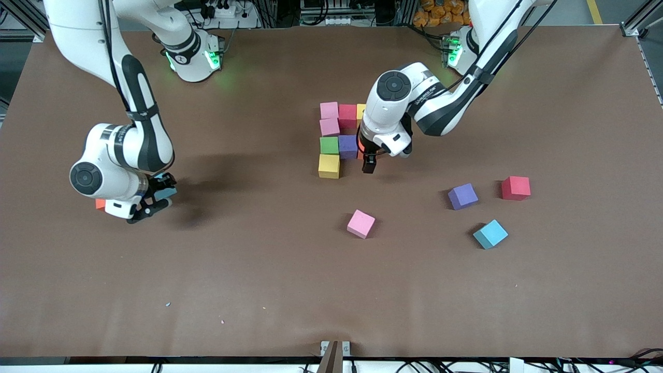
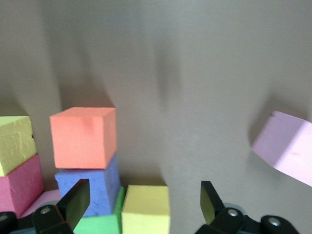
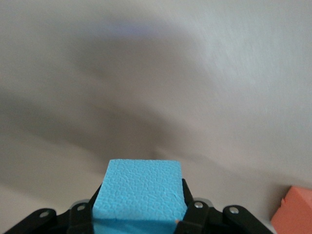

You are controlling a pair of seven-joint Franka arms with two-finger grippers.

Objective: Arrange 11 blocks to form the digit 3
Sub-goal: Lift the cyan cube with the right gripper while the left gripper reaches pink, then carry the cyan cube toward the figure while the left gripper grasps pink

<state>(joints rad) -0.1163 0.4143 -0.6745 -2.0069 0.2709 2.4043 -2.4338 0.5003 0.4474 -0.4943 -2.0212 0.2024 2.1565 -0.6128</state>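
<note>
My right gripper [image 3: 141,214] is clamped on a light blue cube [image 3: 139,187] over the right arm's end of the table [image 1: 259,290], an orange cube [image 1: 100,203] beside it; my left gripper [image 2: 141,204] hangs with jaws spread and empty, just beside the partial figure [image 1: 339,137]. By my judgement the digit is over half built: seven cubes visibly placed, while five loose cubes, pink [image 1: 361,223], purple [image 1: 462,196], red [image 1: 516,188], blue and orange [image 1: 490,233], remain
</note>
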